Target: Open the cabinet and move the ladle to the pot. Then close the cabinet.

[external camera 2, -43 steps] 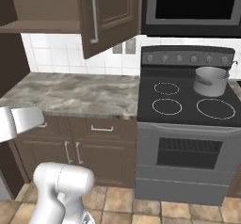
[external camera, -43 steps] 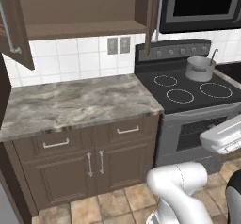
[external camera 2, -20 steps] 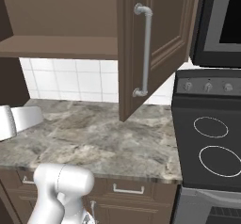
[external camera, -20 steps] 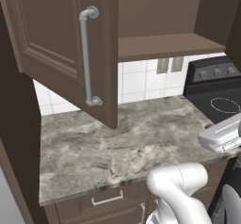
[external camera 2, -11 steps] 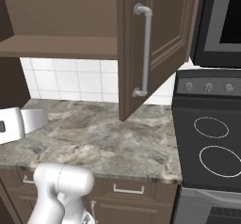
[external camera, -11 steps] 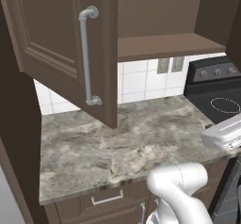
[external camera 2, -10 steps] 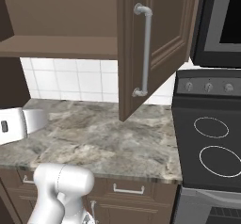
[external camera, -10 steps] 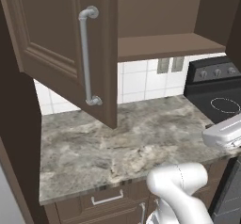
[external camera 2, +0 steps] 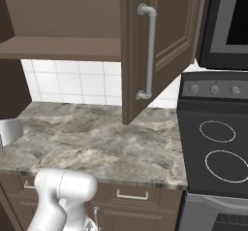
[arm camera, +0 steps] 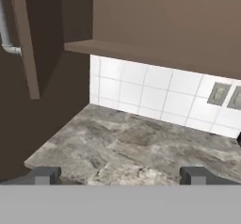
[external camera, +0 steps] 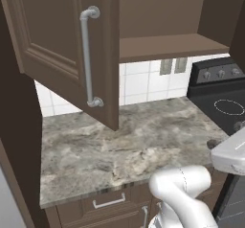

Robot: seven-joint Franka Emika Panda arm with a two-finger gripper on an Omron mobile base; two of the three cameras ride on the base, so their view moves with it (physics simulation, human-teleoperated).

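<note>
The cabinet hangs above the bench, both doors swung out (one to each side of the opening). The tiled wall stands behind the bench; the stove adjoins its right end; drawers sit beneath.

A: What lay ahead of the hand?
B: A grey marbled stone countertop, white square-tiled backsplash beyond at twelve o'clock.
A: And higher?
B: The dark brown wooden upper cabinet, its door swung open at ten o'clock.
</note>
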